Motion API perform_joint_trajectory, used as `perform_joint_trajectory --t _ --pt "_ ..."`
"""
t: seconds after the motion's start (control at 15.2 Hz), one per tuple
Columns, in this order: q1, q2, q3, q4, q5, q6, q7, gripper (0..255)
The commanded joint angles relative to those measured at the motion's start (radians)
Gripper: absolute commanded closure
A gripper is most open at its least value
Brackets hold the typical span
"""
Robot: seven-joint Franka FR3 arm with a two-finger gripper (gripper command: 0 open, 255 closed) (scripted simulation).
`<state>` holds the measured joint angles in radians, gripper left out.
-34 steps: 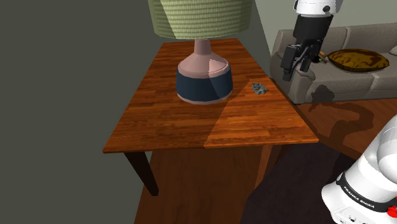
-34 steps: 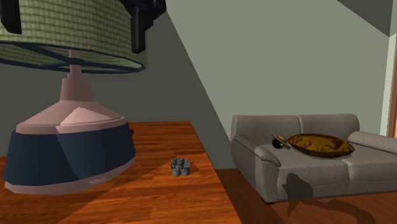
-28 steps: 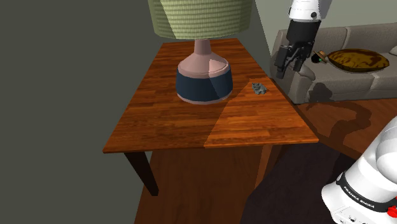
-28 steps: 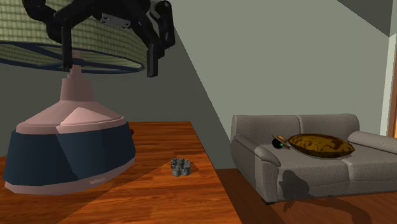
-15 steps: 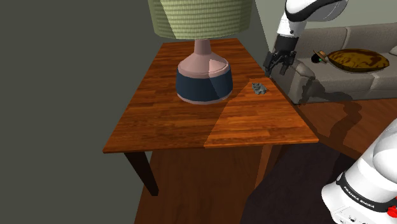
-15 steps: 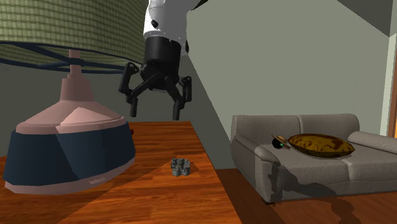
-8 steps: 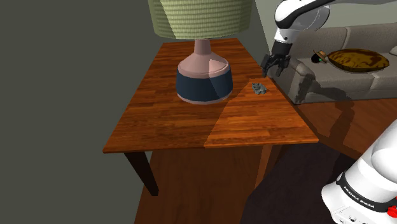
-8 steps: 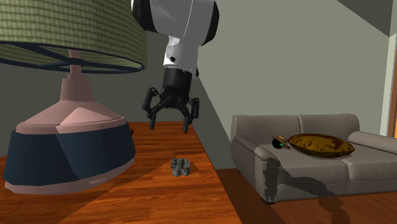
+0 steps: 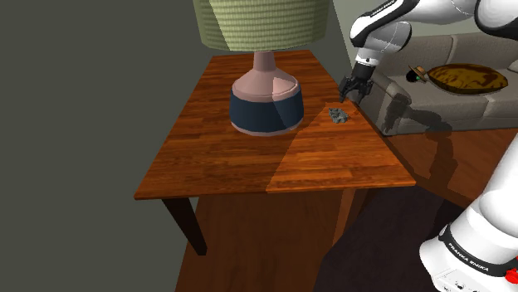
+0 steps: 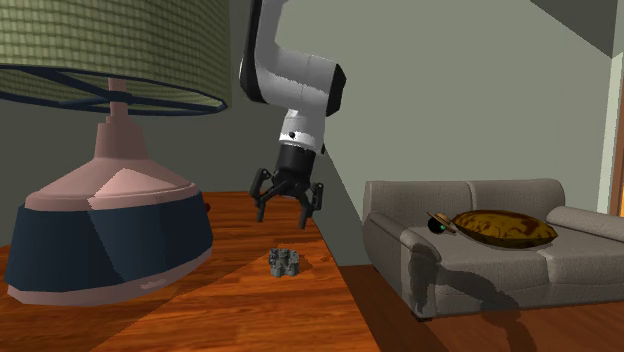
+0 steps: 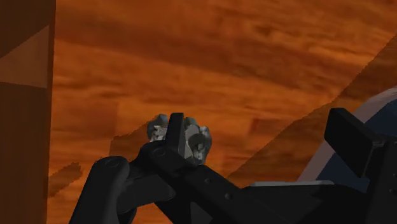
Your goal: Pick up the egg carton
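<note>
The small grey egg carton sits on the wooden tabletop, near the edge facing the sofa and apart from the lamp. The second exterior view shows the jaws spread wide, hanging above the carton (clear air between). In the wrist view one black finger overlaps it.

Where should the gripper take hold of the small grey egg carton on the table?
Probably its opposite side walls, from straight above: the egg carton lies flat on the table, apart from the lamp, and the open gripper hangs pointing down above the table near it.
</note>
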<state>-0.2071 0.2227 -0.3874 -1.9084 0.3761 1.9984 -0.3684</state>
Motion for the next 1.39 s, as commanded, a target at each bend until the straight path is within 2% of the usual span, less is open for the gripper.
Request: perform_joint_trajectory --t 0.0,0.59,1.19,1.25,1.32 --pt "-0.031 0.087 -0.001 0.078 0.051 -0.015 -0.031 0" --pt "-0.2 0.448 0.036 0.454 0.211 -0.109 -0.085 0" --pt "-0.205 0.5 0.05 0.436 0.234 -0.047 -0.115 0" --pt "-0.206 0.501 0.05 0.437 0.234 -0.047 -0.116 255" --pt "-0.206 0.501 0.05 0.438 0.234 -0.048 -0.116 255"
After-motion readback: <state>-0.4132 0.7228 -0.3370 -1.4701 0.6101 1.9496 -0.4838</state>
